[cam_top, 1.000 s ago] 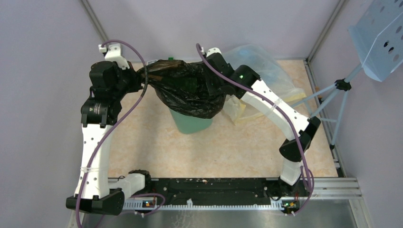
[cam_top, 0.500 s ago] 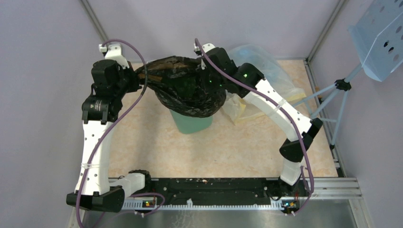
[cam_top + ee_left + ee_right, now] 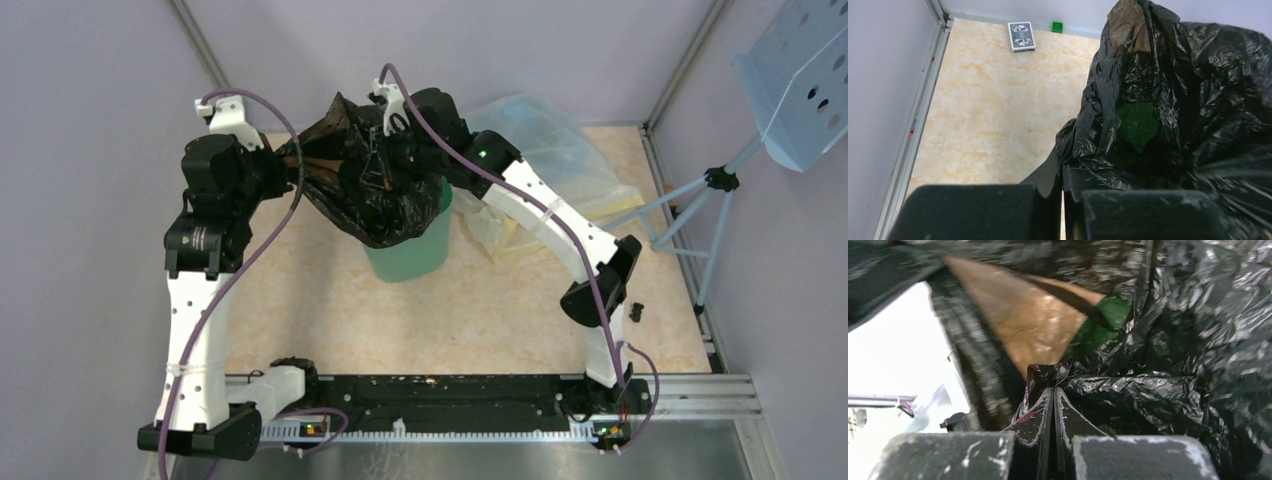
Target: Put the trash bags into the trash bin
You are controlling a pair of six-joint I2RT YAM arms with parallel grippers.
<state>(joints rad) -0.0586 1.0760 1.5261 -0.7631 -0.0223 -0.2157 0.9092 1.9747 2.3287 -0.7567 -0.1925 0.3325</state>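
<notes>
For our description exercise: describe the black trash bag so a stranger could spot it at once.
Find the mint-green bin on the marbled table. The black bag hangs bunched over its mouth. Unlike the clear yellowish bag to its right, it is dark, glossy and crinkled.

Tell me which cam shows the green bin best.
Top external: the green bin shows its front wall and part of its rim below the black bag hanging over it. Left wrist and right wrist each give only a small green patch between bag folds, likely the bin, with no outline.
</notes>
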